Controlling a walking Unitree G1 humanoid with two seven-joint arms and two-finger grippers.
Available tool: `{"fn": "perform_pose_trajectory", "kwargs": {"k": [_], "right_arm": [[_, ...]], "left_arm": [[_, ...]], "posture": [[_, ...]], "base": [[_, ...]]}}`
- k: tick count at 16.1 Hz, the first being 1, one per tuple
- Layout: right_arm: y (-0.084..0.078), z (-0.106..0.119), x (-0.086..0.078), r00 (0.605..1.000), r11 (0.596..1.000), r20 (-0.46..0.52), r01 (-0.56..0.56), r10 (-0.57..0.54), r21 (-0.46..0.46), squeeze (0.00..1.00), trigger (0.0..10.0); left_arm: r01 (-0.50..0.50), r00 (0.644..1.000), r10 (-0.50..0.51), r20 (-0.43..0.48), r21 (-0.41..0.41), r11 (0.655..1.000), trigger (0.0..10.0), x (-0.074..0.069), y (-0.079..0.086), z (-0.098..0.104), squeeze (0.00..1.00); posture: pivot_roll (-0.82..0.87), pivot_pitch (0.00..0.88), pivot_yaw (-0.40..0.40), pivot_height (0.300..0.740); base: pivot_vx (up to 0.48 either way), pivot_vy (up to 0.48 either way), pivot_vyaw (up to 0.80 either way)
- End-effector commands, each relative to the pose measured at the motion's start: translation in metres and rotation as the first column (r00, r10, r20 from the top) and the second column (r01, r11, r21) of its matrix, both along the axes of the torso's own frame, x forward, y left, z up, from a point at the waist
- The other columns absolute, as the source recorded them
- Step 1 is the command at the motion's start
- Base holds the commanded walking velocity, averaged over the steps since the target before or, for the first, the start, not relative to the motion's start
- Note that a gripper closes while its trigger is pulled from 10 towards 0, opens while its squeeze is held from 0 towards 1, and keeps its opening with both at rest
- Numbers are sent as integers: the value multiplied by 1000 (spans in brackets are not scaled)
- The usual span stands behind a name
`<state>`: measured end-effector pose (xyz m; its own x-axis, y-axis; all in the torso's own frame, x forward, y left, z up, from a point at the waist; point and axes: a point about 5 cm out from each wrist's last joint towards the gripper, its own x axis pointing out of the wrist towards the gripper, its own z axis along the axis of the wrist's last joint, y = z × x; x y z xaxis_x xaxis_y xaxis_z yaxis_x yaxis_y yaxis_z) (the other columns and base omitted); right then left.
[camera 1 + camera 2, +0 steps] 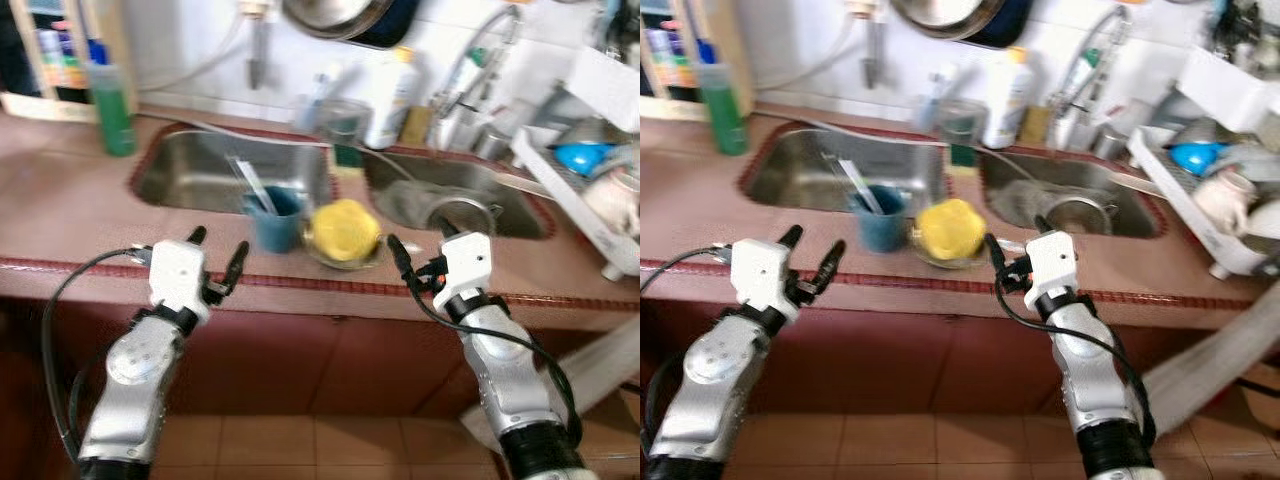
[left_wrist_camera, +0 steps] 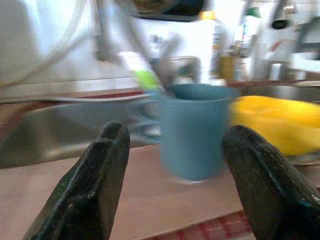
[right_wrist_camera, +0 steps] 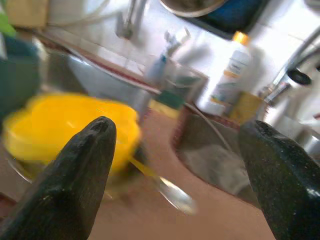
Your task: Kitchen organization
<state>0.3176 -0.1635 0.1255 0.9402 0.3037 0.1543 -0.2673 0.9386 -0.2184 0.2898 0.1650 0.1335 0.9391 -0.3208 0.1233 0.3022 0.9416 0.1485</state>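
Observation:
A blue cup (image 1: 275,222) with a pale utensil standing in it sits on the brown counter in front of the left sink basin. Beside it, a yellow lid-like object (image 1: 343,230) rests on a glass dish. My left gripper (image 1: 218,254) hovers open at the counter's front edge, a little short and left of the cup; the left wrist view shows the cup (image 2: 192,131) ahead between the fingers. My right gripper (image 1: 420,245) is open just right of the yellow object (image 3: 70,127), empty, with a spoon (image 3: 170,194) lying on the counter before it.
Double steel sink: left basin (image 1: 195,170), right basin (image 1: 470,190) holding a metal bowl (image 1: 462,213). A green bottle (image 1: 112,105) stands far left and a white bottle (image 1: 392,98) and faucet (image 1: 465,65) at the back. A white dish rack (image 1: 590,200) with crockery is on the right.

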Motion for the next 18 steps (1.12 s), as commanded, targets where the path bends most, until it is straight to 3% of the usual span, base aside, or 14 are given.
{"fn": "perform_pose_trajectory", "kwargs": {"k": [1, 4, 11, 18], "right_arm": [[-3, 4, 2, 1000, 1000, 15, 8, -8, 7, 0, 10000], [-2, 6, 4, 1000, 1000, 21, 8, -8, 10, 0, 10000], [-5, 10, 7, 999, 1000, 32, 17, -17, 0, 0, 10000], [-8, 22, 11, 997, 1000, 73, 5, -4, -20, 0, 10000]], "left_arm": [[2, 1000, -2, 14, 2, 1000, 10000, 1, 1, 4, 0], [-13, 1000, 12, 23, 12, 1000, 10000, 3, 0, 5, 0], [-83, 985, 69, -161, -80, 993, 10000, 19, -6, -2, 0], [-55, 994, 47, -103, -75, 996, 10000, 37, -18, 24, 0]], "posture": [[52, 0, -139, 740], [49, 0, -140, 740], [44, 0, -148, 740], [29, 0, -137, 740]], "base": [[0, -480, 0], [0, -480, 0], [0, 0, 0], [0, 0, 0]]}}
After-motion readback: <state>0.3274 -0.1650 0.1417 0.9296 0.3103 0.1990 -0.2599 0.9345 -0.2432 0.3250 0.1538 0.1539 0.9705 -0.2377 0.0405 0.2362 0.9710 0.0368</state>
